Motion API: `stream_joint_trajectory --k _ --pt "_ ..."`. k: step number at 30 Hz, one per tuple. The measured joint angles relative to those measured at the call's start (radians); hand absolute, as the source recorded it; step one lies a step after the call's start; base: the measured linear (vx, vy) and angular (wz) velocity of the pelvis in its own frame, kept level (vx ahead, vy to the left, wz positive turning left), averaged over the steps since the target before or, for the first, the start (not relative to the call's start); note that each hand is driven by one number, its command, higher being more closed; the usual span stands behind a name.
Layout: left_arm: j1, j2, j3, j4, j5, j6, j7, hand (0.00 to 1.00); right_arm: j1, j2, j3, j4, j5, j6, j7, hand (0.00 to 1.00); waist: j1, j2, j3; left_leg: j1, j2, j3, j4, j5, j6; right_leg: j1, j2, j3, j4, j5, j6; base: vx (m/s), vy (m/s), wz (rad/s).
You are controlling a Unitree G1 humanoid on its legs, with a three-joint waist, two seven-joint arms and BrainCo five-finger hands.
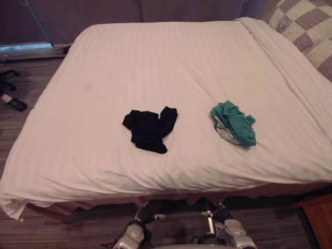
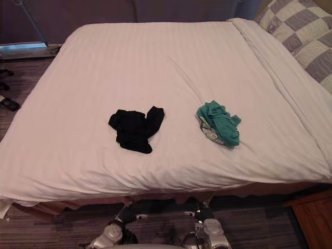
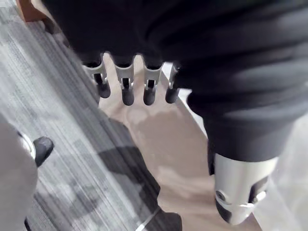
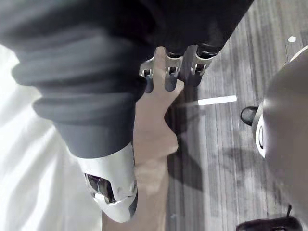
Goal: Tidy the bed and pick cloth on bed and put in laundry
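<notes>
A crumpled black cloth (image 1: 149, 129) lies on the white bed (image 1: 155, 62), near its front edge and a little left of the middle. To its right, a green cloth (image 1: 234, 123) with a pale patterned underside is bunched up on the same cover. My left hand (image 3: 125, 82) hangs low beside the bed's edge above the floor, fingers straight and holding nothing. My right hand (image 4: 168, 72) hangs the same way by the white cover (image 4: 29, 159), open and empty. Both hands are well away from the cloths.
Checkered pillows (image 1: 306, 26) lie at the bed's far right corner. A wooden cabinet (image 1: 319, 218) stands at the lower right by the bed. Small dark objects (image 1: 13, 101) lie on the grey plank floor to the left.
</notes>
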Motion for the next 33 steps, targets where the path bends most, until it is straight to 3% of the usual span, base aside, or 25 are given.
stream_joint_trajectory --k 4,6,11,14,16,18,20,24,29,33 --pt "0.011 0.002 0.091 0.019 0.027 0.005 0.002 0.0 0.004 0.005 -0.086 0.028 0.013 -0.001 -0.01 0.0 -0.001 -0.009 -0.005 0.024 -0.007 0.015 -0.04 0.012 0.002 0.008 0.006 0.017 -0.021 0.021 0.005 -0.01 0.017 -0.13" --pt "0.016 0.001 0.206 0.043 0.025 0.012 0.009 0.0 0.014 0.011 -0.187 0.05 0.038 0.007 -0.027 0.0 -0.001 -0.015 -0.008 0.033 -0.012 0.016 -0.044 0.012 0.002 0.021 0.004 0.018 -0.036 0.026 0.006 0.0 0.0 0.0" --pt "0.094 0.032 0.706 0.058 -0.097 0.065 0.082 0.0 0.094 0.004 -0.481 0.015 0.117 0.046 -0.118 0.0 -0.002 -0.016 -0.009 0.049 -0.016 0.017 -0.045 0.012 0.003 0.045 0.002 0.022 -0.048 0.03 0.008 0.01 0.0 0.01" --pt "0.164 0.066 0.916 0.045 -0.135 0.103 0.118 0.0 0.163 -0.006 -0.53 -0.161 0.119 0.053 -0.177 0.0 -0.001 -0.004 -0.017 0.057 -0.016 0.034 -0.051 0.012 0.002 0.052 0.001 0.023 -0.05 0.03 0.008 -0.03 0.001 -0.01" --pt "0.194 0.089 0.968 -0.016 -0.136 0.123 0.143 0.0 0.196 -0.025 -0.534 -0.298 0.112 0.052 -0.206 0.0 0.003 0.006 -0.024 0.047 -0.015 0.035 -0.054 0.01 0.001 0.054 0.002 0.023 -0.058 0.031 0.01 -0.1 -0.003 0.04" --pt "0.207 0.114 0.966 -0.109 -0.132 0.125 0.166 0.0 0.202 -0.051 -0.542 -0.403 0.082 0.051 -0.226 0.0 0.011 0.016 -0.037 0.042 -0.015 0.034 -0.055 0.009 0.001 0.059 0.004 0.021 -0.074 0.036 0.008 -0.09 -0.002 0.09" --pt "0.199 0.196 0.867 -0.273 -0.081 0.12 0.201 0.0 0.188 -0.12 -0.545 -0.518 -0.034 0.049 -0.246 0.0 0.025 0.026 -0.047 0.04 -0.017 0.016 -0.055 0.01 0.002 0.065 0.004 0.014 -0.08 0.043 0.008 -0.08 0.0 0.1" --pt "0.137 0.371 0.723 -0.469 0.045 0.102 0.238 0.0 0.134 -0.274 -0.521 -0.582 -0.267 0.05 -0.247 0.0 0.027 0.027 -0.082 0.011 -0.018 0.001 -0.054 0.016 -0.004 0.041 0.007 0.019 -0.085 0.054 0.001 -0.04 0.004 0.03" --pt "-0.062 0.538 0.493 -0.585 0.193 0.06 0.238 0.0 0.001 -0.511 -0.356 -0.589 -0.499 0.049 -0.242 0.0 0.009 0.026 -0.086 -0.003 -0.021 0.008 -0.054 0.032 0.005 0.018 0.008 0.067 -0.086 0.075 0.002 -0.01 0.009 -0.06" --pt "-0.225 0.577 0.317 -0.586 0.242 0.024 0.214 0.0 -0.166 -0.622 -0.18 -0.589 -0.553 0.035 -0.228 0.0 -0.005 0.03 -0.074 -0.045 -0.019 0.03 -0.047 0.052 0.021 -0.046 0.012 0.094 -0.083 0.099 -0.007 -0.02 0.008 -0.15"
